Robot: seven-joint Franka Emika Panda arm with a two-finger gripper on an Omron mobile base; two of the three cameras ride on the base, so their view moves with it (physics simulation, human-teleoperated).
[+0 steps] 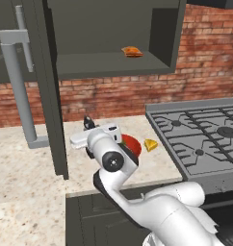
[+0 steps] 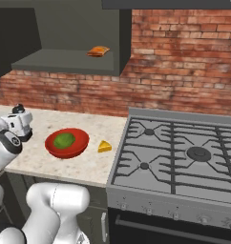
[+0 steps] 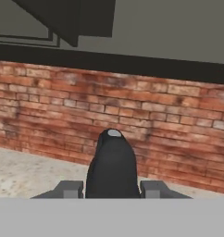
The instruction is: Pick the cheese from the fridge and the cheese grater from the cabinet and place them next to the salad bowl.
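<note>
The cheese point(image 1: 150, 144) point(image 2: 104, 147), a small yellow wedge, lies on the counter just right of the salad bowl point(image 1: 133, 144) point(image 2: 66, 142), a red bowl with a green ball. My gripper point(image 1: 88, 124) point(image 2: 18, 110) point(image 3: 111, 187) hovers left of the bowl, above the counter. It is shut on a black rounded piece point(image 3: 111, 166) that looks like the black end of the cheese grater; its grey metal body is hidden. The cabinet point(image 1: 109, 62) point(image 2: 65, 59) stands open above, its door point(image 1: 51, 96) swung out with its grey bar handle point(image 1: 17, 86).
A flat orange-brown crinkled item point(image 1: 132, 51) point(image 2: 98, 51) lies on the cabinet shelf. A gas stove point(image 1: 205, 139) point(image 2: 184, 152) borders the counter on the right. The brick wall point(image 3: 132, 106) stands behind. The open door hangs close to my arm's left.
</note>
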